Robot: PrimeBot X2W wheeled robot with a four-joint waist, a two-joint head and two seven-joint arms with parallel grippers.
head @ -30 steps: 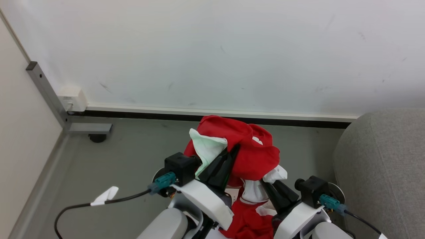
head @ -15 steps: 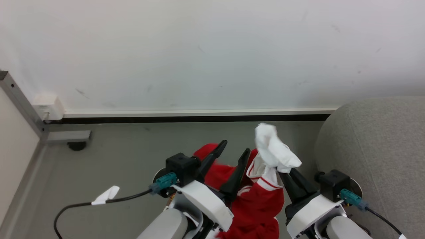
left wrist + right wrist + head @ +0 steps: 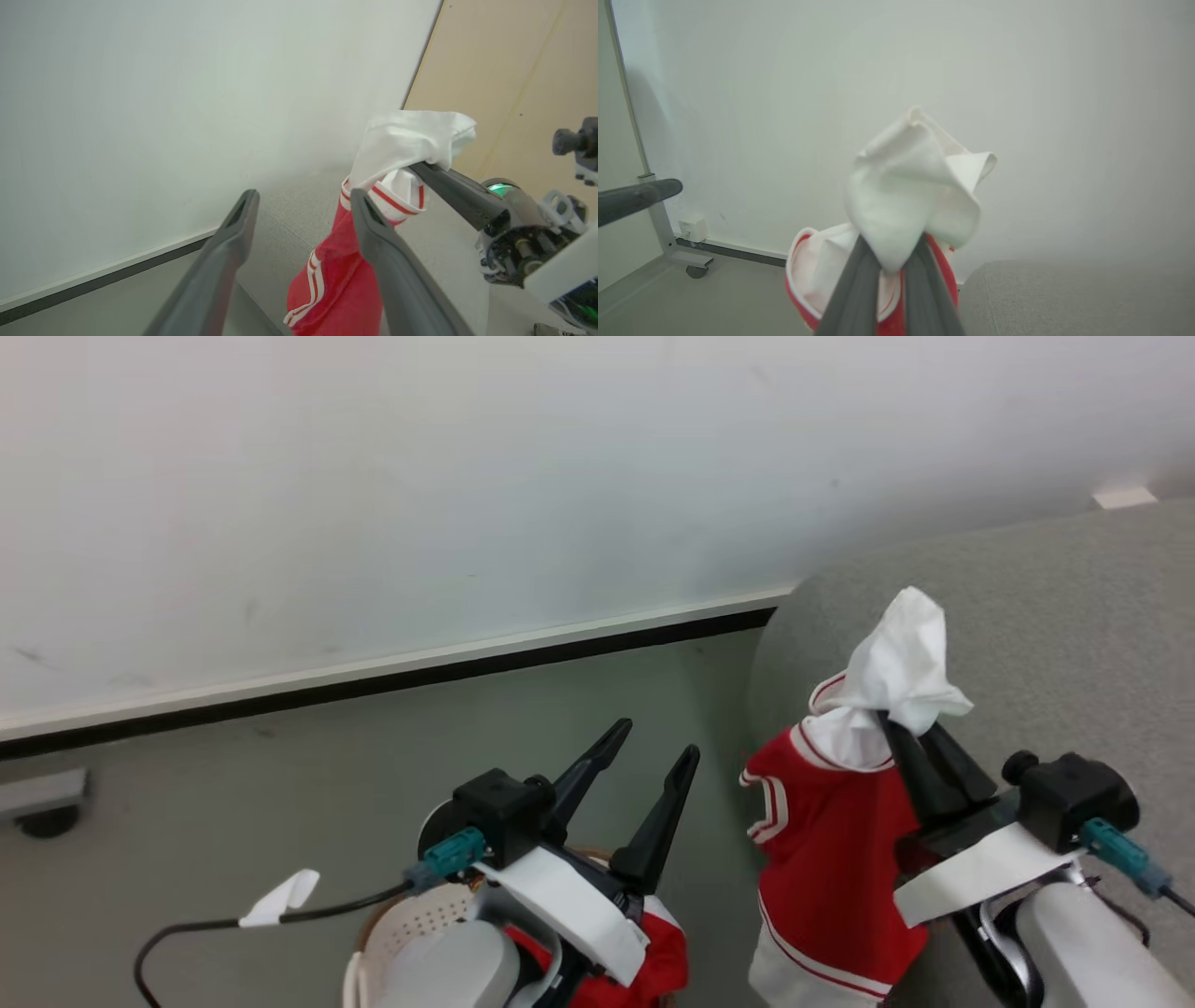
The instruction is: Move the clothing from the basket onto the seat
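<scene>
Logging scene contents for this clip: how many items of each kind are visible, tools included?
Red garments: 2, hanging garment in the shut right tool, basket garment
White basket: 1
Grey sofa: 1
Tools: 2, left tool open
Total: 6

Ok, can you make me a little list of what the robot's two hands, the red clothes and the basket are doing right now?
left gripper: open, holding nothing
right gripper: shut on the white end of the red garment
red garment: hanging in the air beside the rounded edge of the seat
seat: grey, on the robot's right
basket: white with holes, partly hidden by the left arm
other red clothing: at the basket, under the left arm
task: garment not yet on the seat
</scene>
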